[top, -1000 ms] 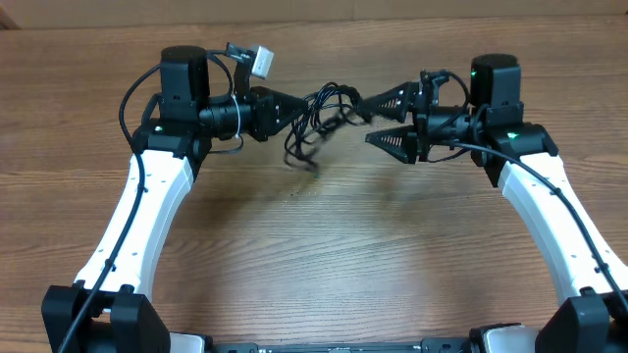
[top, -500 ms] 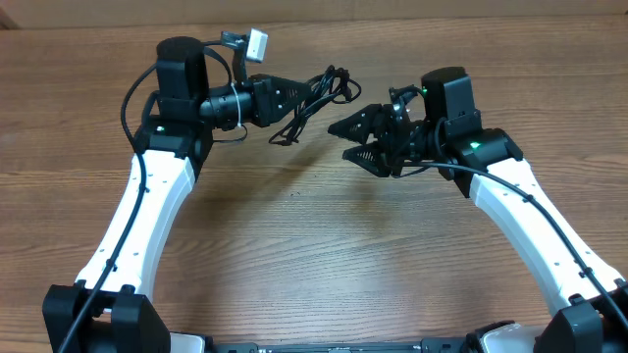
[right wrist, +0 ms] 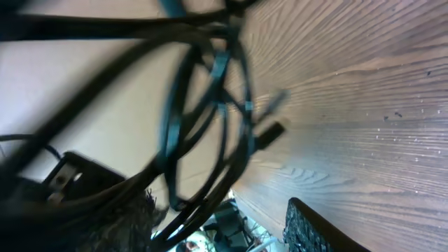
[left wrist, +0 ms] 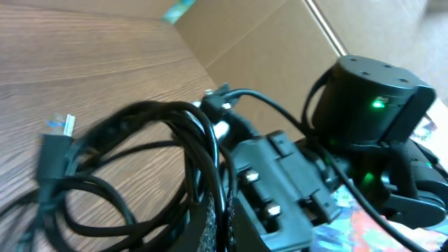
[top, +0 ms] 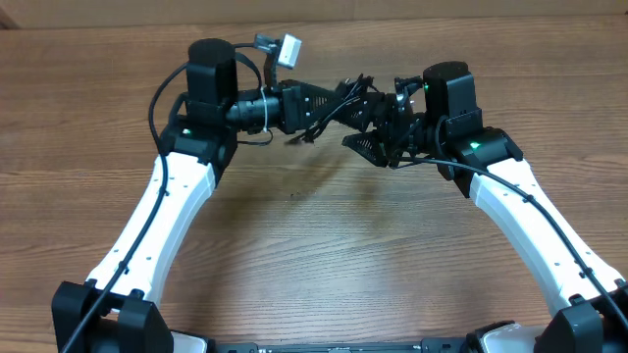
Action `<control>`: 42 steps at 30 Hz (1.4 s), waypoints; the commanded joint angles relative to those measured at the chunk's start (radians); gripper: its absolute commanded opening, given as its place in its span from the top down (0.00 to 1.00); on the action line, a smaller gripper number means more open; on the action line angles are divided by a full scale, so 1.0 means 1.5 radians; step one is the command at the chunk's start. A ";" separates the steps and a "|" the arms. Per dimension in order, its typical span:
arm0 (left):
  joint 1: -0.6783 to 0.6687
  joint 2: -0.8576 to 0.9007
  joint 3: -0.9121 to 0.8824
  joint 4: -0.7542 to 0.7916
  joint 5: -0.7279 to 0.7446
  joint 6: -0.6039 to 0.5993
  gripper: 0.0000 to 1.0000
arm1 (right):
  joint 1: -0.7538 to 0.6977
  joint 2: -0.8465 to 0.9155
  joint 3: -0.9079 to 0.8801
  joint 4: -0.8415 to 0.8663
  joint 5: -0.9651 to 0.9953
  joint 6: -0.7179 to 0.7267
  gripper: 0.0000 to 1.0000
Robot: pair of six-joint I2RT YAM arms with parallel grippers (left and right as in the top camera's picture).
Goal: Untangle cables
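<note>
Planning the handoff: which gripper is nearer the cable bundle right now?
Left. The left gripper is shut on the cable bundle, holding it; the right gripper is open just beside the bundle, not gripping.

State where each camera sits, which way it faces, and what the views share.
Overhead: above the table, facing down; left arm and right arm, left tool and right tool meeting at the cables.
Left wrist: on the left arm, facing the cables, right arm beyond; own tool at bottom.
Right wrist: on the right arm, facing blurred cables close up; own fingers at bottom edge.
Shared: all show cables and wood table.
</note>
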 commanded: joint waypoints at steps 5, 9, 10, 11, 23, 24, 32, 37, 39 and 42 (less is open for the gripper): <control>-0.039 -0.009 0.010 0.079 0.047 -0.083 0.95 | 0.001 -0.003 0.003 0.002 0.049 0.005 0.43; -0.040 -0.009 0.010 0.095 0.050 -0.102 0.96 | 0.001 -0.003 0.003 -0.005 0.061 0.004 0.48; -0.040 -0.009 0.010 0.095 0.050 -0.102 0.96 | 0.001 -0.003 0.003 -0.013 0.069 0.002 0.59; -0.040 -0.009 0.010 0.097 0.051 -0.103 0.96 | 0.001 -0.003 0.003 -0.019 0.073 0.002 0.65; -0.035 -0.009 0.010 0.102 0.057 -0.120 0.96 | 0.000 -0.003 0.003 -0.048 0.103 -0.001 0.96; -0.033 -0.009 0.010 0.102 0.057 -0.120 0.96 | -0.001 -0.003 0.003 -0.049 0.102 -0.003 0.96; 0.015 -0.009 0.010 0.102 0.100 -0.143 0.96 | -0.003 -0.003 0.003 -0.061 0.116 -0.038 0.96; 0.023 -0.009 0.010 0.102 0.166 -0.163 0.96 | -0.002 -0.003 0.003 -0.057 0.151 -0.038 0.91; 0.022 -0.009 0.010 0.102 0.182 -0.180 0.96 | -0.002 -0.003 0.003 -0.055 0.161 -0.038 0.89; 0.018 -0.009 0.010 0.102 0.195 -0.185 0.96 | -0.002 -0.003 0.003 -0.053 0.163 -0.038 0.82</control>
